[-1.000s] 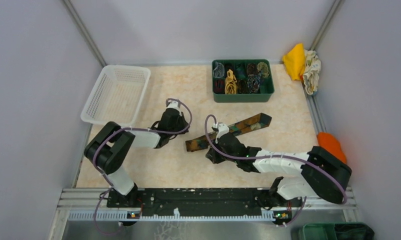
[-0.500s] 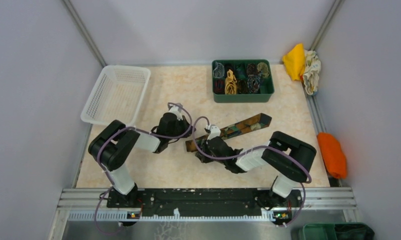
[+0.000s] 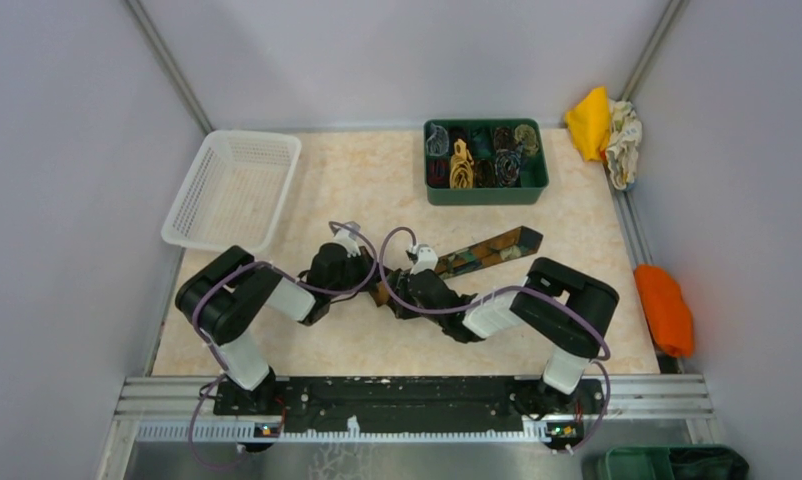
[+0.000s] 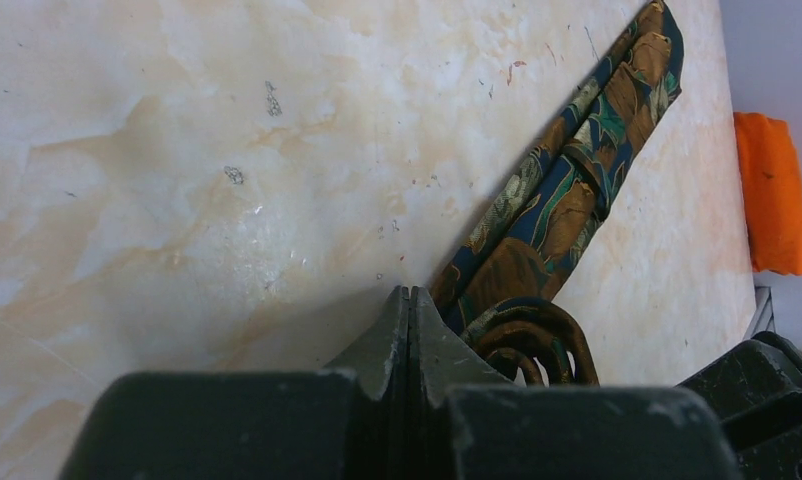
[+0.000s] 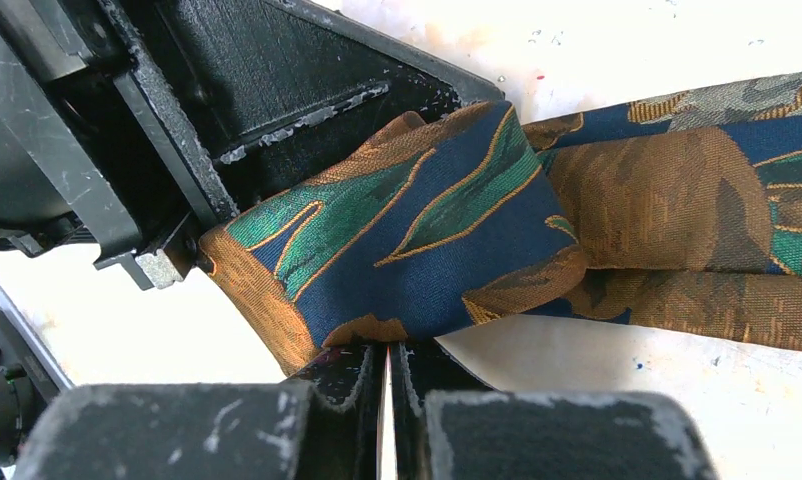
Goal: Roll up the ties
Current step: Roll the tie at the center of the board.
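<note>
A dark brown tie [image 3: 497, 247] with orange-gold and teal blotches lies slanted on the table. Its near left end is rolled into a small coil [image 4: 525, 335], which also shows in the left wrist view. My left gripper [image 3: 369, 280] is shut and empty, its tips [image 4: 409, 296] on the table just left of the coil. My right gripper [image 3: 393, 291] is shut, its tips [image 5: 389, 349] pressed against the coil's near side, with nothing seen between the jaws. The two grippers meet at the coil.
A green bin [image 3: 485, 190] at the back holds several rolled ties. A white basket [image 3: 232, 188] stands at the back left. Yellow [image 3: 589, 120], white [image 3: 625, 135] and orange [image 3: 662, 305] cloth lumps lie off the table's right side.
Both grippers have closed in on the tie's near left end. The right arm has folded and swung left; the left gripper has moved right and nearer.
</note>
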Tool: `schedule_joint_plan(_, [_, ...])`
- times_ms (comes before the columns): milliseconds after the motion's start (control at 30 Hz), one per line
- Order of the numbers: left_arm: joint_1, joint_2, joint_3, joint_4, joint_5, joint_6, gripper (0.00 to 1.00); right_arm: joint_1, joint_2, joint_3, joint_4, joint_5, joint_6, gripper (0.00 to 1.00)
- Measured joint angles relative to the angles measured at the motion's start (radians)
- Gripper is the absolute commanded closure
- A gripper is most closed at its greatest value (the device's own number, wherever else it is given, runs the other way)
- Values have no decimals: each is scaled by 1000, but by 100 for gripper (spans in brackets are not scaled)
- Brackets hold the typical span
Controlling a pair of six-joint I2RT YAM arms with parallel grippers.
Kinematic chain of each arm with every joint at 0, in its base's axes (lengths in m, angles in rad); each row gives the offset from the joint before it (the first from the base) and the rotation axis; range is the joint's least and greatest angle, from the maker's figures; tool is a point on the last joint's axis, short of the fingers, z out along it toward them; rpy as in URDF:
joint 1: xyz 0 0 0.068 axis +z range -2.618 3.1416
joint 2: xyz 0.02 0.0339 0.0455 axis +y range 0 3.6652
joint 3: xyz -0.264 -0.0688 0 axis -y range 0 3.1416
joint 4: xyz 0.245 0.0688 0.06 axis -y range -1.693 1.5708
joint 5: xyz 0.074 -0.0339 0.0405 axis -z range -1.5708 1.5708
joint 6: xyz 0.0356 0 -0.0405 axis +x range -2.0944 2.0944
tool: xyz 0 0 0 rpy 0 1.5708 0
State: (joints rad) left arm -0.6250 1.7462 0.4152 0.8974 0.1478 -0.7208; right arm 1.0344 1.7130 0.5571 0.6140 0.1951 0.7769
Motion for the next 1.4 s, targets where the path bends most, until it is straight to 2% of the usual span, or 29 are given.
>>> schedule_joint_plan(133, [-1,-2,18,-32,-5,-6,100,0,-16,-5,-19,-7,2,100])
schedule_joint_plan(200, [-4,-13,58,-107,-27,-8,100,5,-56,-21,-64,-8,0,100])
schedule_joint_plan(333, [-7,-70,160,-360,-163,0,100,45,-187,-40,-238,26,-23,100])
schedule_joint_plan(433, [5,-183,191,-559,-286,-14,100,96,-311,-24,-408,97,-53,93])
schedule_joint_plan(567, [10,-521,205,-842,-472,-85,100,143,-405,69,-638,208,-104,69])
schedule_joint_plan(667, [10,-814,227,-999,-579,-138,100,169,-402,156,-743,272,-142,56])
schedule_joint_plan(733, [10,-1001,229,-1067,-630,-151,100,190,-366,232,-809,321,-176,48])
schedule_joint_plan(800, [10,-1167,230,-1128,-673,-154,100,214,-284,335,-865,373,-217,25])
schedule_joint_plan(833, [10,-1245,238,-1166,-699,-154,100,226,-239,382,-882,397,-232,19])
schedule_joint_plan(867, [10,-1271,245,-1187,-712,-153,100,238,-186,435,-902,425,-256,12])
schedule_joint_plan(900, [10,-1294,262,-1223,-728,-151,100,251,-140,476,-914,447,-273,9])
schedule_joint_plan(1100, [10,-1286,319,-1361,-766,-142,100,303,89,668,-970,548,-393,12])
schedule_joint_plan(1200, [10,-1288,318,-1401,-770,-138,100,303,138,692,-986,567,-419,15])
schedule_joint_plan(1400, [10,-1313,299,-1415,-792,-124,100,288,183,705,-1023,570,-417,16])
